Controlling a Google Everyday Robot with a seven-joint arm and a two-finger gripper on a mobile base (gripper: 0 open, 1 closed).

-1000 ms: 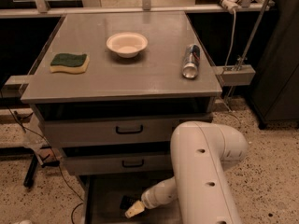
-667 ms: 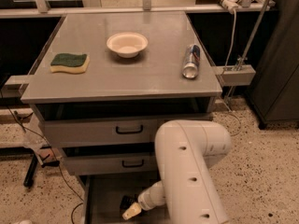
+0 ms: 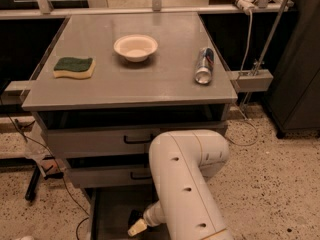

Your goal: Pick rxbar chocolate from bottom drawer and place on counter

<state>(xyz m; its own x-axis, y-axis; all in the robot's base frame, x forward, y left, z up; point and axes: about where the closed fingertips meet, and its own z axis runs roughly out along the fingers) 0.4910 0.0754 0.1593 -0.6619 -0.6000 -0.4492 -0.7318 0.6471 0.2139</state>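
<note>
The bottom drawer [image 3: 107, 211] is pulled open under the cabinet, showing its grey floor. My gripper [image 3: 137, 227] is down inside it, at the end of the white arm [image 3: 185, 184] that covers the drawer's right part. A small black shape, the rxbar chocolate [image 3: 133, 216], lies on the drawer floor just above the gripper, partly hidden by it. I cannot tell whether they touch. The counter [image 3: 135, 81] is the grey top of the cabinet, well above the gripper.
On the counter lie a green-and-yellow sponge [image 3: 74, 67] at left, a pale bowl [image 3: 135, 47] in the middle and a silver-blue can [image 3: 204, 65] on its side at right. Two upper drawers with black handles [image 3: 137, 140] are shut. Cables lie on the floor at left.
The arm has swung to the left and the gripper has shifted slightly left, staying low in the drawer beside the black bar.
</note>
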